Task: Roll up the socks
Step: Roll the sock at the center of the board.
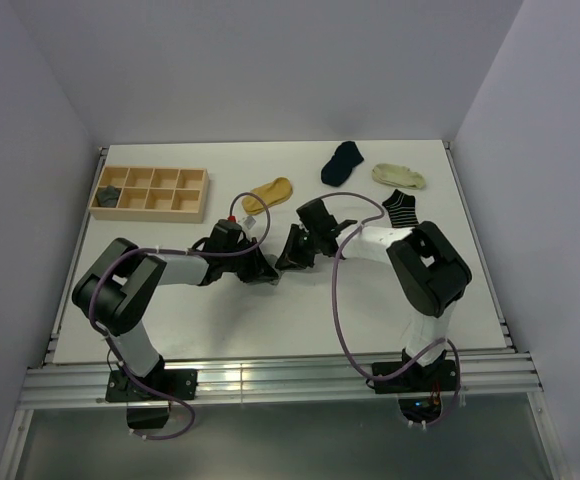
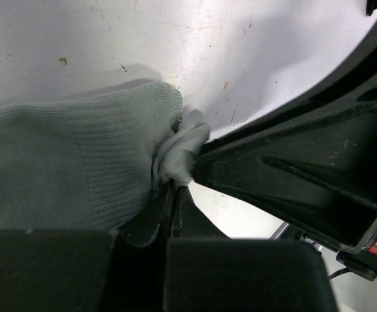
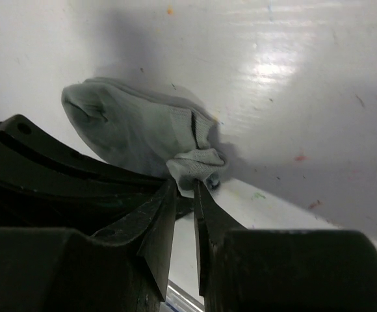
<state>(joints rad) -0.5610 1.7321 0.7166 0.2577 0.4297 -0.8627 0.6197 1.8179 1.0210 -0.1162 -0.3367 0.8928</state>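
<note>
Centrally on white table (image 1: 420, 290) lay light grey sock (image 2: 78, 156). Left gripper (image 2: 173, 192) clenched on its bunched edge. Right gripper (image 3: 185, 185), jaws nearly together, met same bunch; whether it gripped, could not tell.

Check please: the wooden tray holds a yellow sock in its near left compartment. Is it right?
No. The top view shows a dark grey sock in the near left compartment of the wooden tray; the yellow sock lies outside it.

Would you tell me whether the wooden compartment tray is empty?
Not empty: the wooden compartment tray holds one dark grey fabric bundle in its near-left compartment; the others look bare.
</note>
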